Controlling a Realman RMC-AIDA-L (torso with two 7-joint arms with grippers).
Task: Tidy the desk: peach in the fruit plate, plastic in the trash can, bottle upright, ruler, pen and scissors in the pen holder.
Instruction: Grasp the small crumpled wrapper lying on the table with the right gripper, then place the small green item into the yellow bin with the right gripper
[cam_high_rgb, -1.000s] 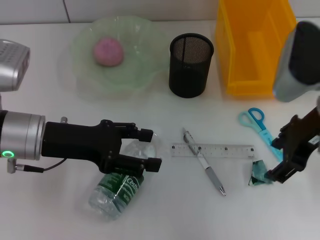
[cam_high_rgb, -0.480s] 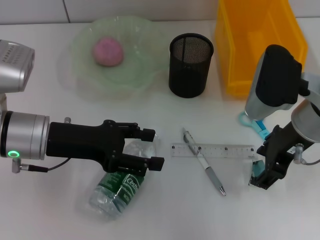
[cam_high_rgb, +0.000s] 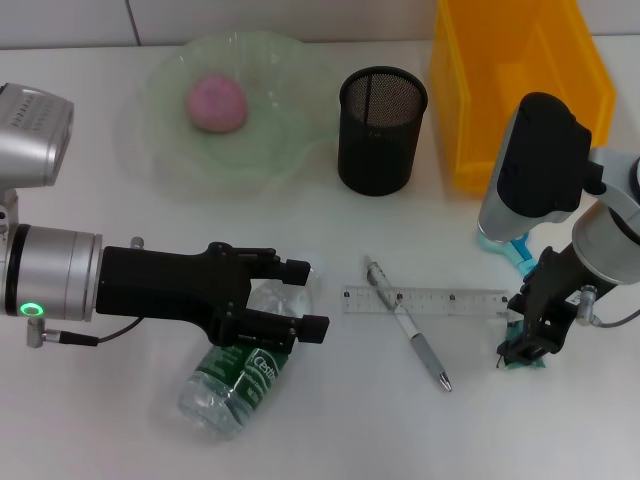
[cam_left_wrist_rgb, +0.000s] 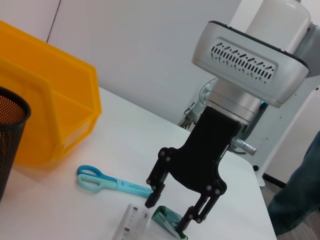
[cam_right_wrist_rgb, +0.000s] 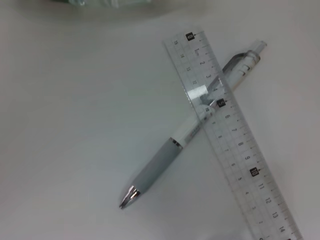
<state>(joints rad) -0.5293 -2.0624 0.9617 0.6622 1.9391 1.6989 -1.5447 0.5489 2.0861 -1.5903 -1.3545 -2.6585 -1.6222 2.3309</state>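
Note:
A clear bottle (cam_high_rgb: 235, 385) with a green label lies on its side at the front left. My left gripper (cam_high_rgb: 300, 297) is open, its fingers well above the bottle's clear upper end. My right gripper (cam_high_rgb: 525, 345) is open and low over a small green plastic piece (cam_high_rgb: 512, 358); in the left wrist view its fingers (cam_left_wrist_rgb: 151, 199) straddle the piece (cam_left_wrist_rgb: 166, 219). The pink peach (cam_high_rgb: 215, 103) lies in the green fruit plate (cam_high_rgb: 160, 140). A clear ruler (cam_high_rgb: 425, 300) and a pen (cam_high_rgb: 408, 325) lie crossed at mid-table. Blue scissors (cam_high_rgb: 520, 258) are partly hidden behind the right arm.
The black mesh pen holder (cam_high_rgb: 382, 130) stands behind the ruler. The yellow bin (cam_high_rgb: 520, 90) stands at the back right. The right wrist view shows the ruler (cam_right_wrist_rgb: 230, 145) lying across the pen (cam_right_wrist_rgb: 170, 157). The left wrist view shows the scissors (cam_left_wrist_rgb: 110, 182).
My right arm has swung in from the right edge and its gripper has come down over the green plastic piece. The left gripper and the bottle have hardly moved.

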